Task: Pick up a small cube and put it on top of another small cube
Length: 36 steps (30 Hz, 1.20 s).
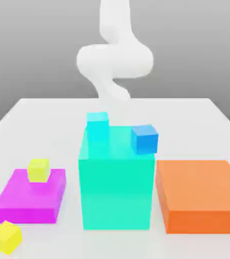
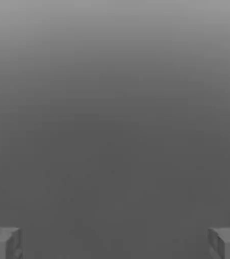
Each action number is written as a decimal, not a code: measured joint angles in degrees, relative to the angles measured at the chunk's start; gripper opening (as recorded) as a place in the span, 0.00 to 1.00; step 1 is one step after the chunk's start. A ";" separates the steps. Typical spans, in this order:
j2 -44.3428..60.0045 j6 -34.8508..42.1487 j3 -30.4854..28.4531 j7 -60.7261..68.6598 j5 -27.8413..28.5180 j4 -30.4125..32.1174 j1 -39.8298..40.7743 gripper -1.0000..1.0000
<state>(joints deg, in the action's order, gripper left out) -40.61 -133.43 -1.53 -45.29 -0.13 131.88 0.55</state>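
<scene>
The small cube (image 1: 6, 236) is bright yellow and sits on the table at the front of the exterior view's left, just in front of a flat magenta block (image 1: 21, 202). A greener lime-yellow small cube (image 1: 38, 169) rests on top of that magenta block. A cyan small cube (image 1: 98, 126) and a blue small cube (image 1: 145, 138) sit on a tall teal block (image 1: 116, 187). The white arm (image 1: 114, 55) hangs behind the teal block, far from the yellow cube. In the hand view my gripper (image 2: 115, 244) is open, its fingertips (image 2: 3, 244) wide apart with only grey background between them.
A wide orange block (image 1: 200, 195) stands at the exterior view's right, close beside the teal block. The white table (image 1: 41, 116) stretches back behind the blocks to its far edge.
</scene>
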 joint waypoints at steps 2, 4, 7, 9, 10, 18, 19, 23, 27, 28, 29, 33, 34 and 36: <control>4.40 -1.40 -1.33 0.53 -0.19 0.09 0.48 0.50; 8.60 -2.74 -2.67 1.09 -0.45 0.17 0.93 0.50; 14.80 -4.71 -4.77 2.00 -0.95 0.29 1.53 0.50; 18.94 -6.02 -6.11 2.78 -1.52 0.38 2.04 0.50; 21.01 -6.69 -6.77 3.21 -1.85 0.42 2.32 0.50; 37.72 -11.89 -11.43 7.39 -5.65 0.73 5.52 0.50; 39.83 -12.53 -11.76 7.97 -6.22 0.77 6.35 0.50; 48.25 -15.07 -12.29 10.26 -8.41 0.90 9.02 0.50; 56.64 -17.62 -12.96 12.29 -10.22 1.04 11.59 0.50; 58.74 -18.27 -13.21 12.73 -10.62 1.08 12.20 0.50; 60.64 -19.11 -12.81 13.39 -11.37 0.90 12.99 0.50; 67.44 -23.56 -10.10 15.87 -14.59 -0.51 15.52 0.50; 69.05 -24.85 -9.54 16.22 -15.05 -0.86 15.98 0.50; 70.22 -25.82 -9.17 16.43 -15.32 -1.11 16.29 0.00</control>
<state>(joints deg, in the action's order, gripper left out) 29.61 -159.25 -10.69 -28.86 -15.45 130.77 16.84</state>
